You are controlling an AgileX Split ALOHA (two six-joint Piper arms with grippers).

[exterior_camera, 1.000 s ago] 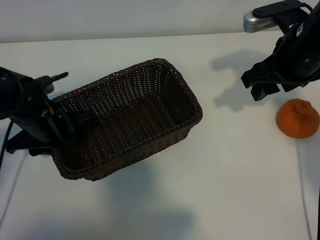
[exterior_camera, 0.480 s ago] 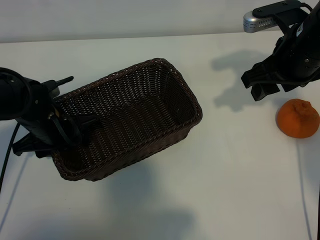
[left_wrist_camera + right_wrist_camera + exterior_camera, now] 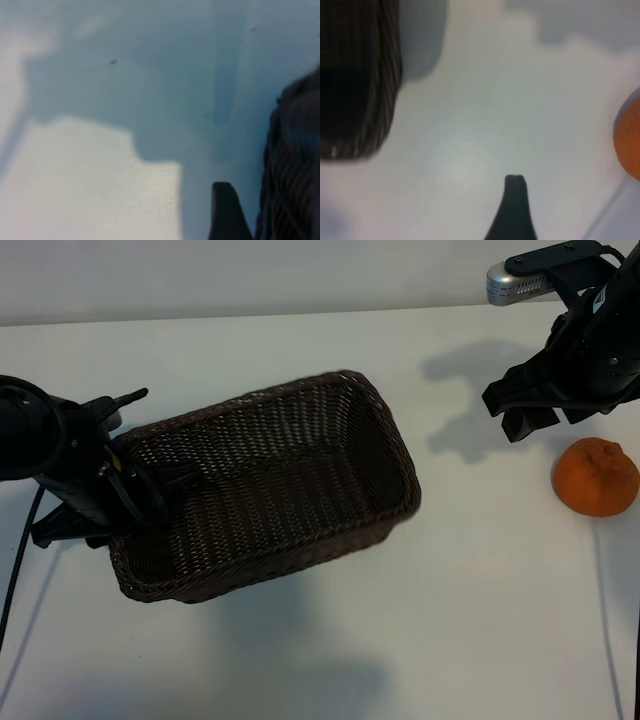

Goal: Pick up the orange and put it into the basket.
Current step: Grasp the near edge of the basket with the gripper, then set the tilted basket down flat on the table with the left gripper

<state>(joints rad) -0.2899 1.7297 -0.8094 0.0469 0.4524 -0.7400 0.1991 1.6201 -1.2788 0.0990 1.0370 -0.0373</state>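
1. The orange (image 3: 596,476) is seen lying on the white table (image 3: 470,580) near the right edge of the exterior view, with its puckered top turned upward and nothing touching it.
2. In the right wrist view, only a curved edge of the orange (image 3: 629,140) is shown at the border of the picture.
3. The right gripper (image 3: 530,410) is held above the table, just beside and behind the orange, pointing steeply downward; its fingers are spread apart and nothing is held between them.
4. One dark fingertip (image 3: 515,187) of that gripper is seen over bare table in the right wrist view, apart from the orange.
5. The basket (image 3: 385,425) is set well apart from the orange, across the middle and left of the table, lying at an angle with one short end toward the left arm; no fruit is seen inside it.
6. A rounded corner of the basket (image 3: 370,100) is also caught in the right wrist view.
7. The left gripper (image 3: 140,500) is placed at the basket's left short end, with one finger reaching inside over the rim and the other outside the wall; whether the wall is actually clamped cannot be told.
8. In the left wrist view, a dark fingertip (image 3: 226,210) is shown just beside the woven wall of the basket (image 3: 295,165).
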